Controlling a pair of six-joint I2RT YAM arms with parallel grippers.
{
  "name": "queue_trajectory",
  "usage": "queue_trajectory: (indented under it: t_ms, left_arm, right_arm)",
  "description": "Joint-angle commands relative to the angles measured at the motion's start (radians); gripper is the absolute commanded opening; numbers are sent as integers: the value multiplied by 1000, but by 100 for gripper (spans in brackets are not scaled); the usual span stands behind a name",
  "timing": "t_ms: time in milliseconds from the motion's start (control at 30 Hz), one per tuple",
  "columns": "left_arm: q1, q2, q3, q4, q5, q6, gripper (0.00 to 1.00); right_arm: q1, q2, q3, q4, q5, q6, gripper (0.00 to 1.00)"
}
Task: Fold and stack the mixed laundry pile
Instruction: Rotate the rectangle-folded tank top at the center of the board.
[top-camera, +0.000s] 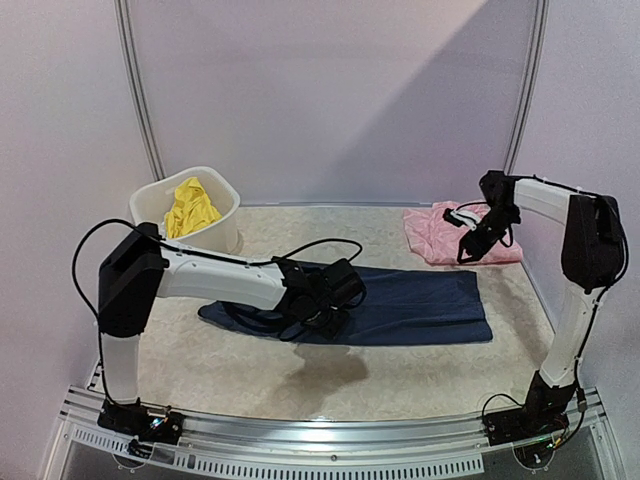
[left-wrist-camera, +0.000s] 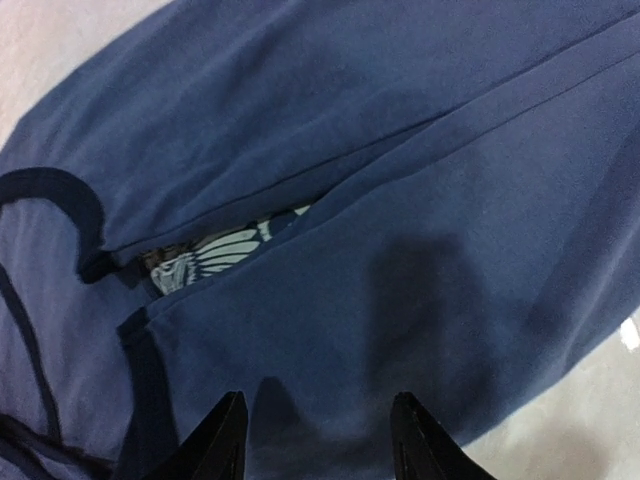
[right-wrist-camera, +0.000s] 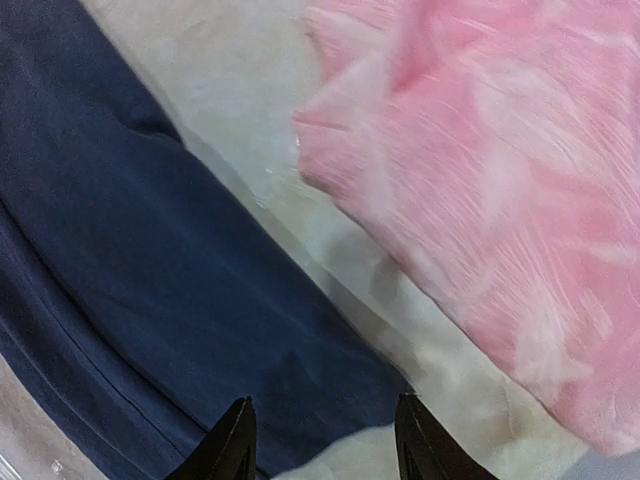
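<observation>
**Robot body, inventory**
- L arm (top-camera: 215, 277): showing white shell links w/ bulky blk joint housings.
- Blk cable (top-camera: 77, 262): looping off the shoulder; 2nd cable arcing over the wrist.
- R arm (top-camera: 572, 310): wearing the same white/blk scheme, thin blk cables trailing at wrist & foot.
- Bases (top-camera: 135, 418): showing as blk blocks, 1 per arm.
- L fingers (left-wrist-camera: 222, 445), R fingers (right-wrist-camera: 232, 445): appearing matte blk, tapering to pointed tips.

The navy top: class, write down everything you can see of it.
The navy top lies flat on the table, folded lengthwise into a long band. It looks thin, soft and matte, with darker trim round the curved openings at its left end. A pale print peeks from the slit between the folded flaps. The left arm's open fingers hang over it; contact is unclear.
</observation>
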Motion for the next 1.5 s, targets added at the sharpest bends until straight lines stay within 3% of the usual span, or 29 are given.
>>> queue_trajectory:
  t_ms: [0, 267, 533, 900, 1067, 1333, 1467]
  left_arm:
    - [18, 86, 70, -32, 47, -3, 49]
    - [25, 183, 155, -83, 95, 50, 49]
    - [53, 225, 208, -117, 151, 143, 49]
    - [58, 261, 279, -251, 315, 400, 49]
    - [54, 162, 254, -245, 303, 430, 49]
    - [40, -131, 210, -213, 189, 417, 55]
    - [110, -245, 97, -251, -8, 200, 59]
  right_arm:
    - [76, 86, 2, 35, 3, -85, 47]
    - [80, 120, -153, 97, 160, -200, 46]
    - [79, 21, -399, 121, 272, -257, 46]
    - [92, -98, -550, 29, 273, -223, 46]
    - [127, -150, -583, 3, 248, -197, 46]
    - [124, -208, -414, -124, 187, -151, 48]
    - [118, -227, -321, -166, 170, -137, 49]
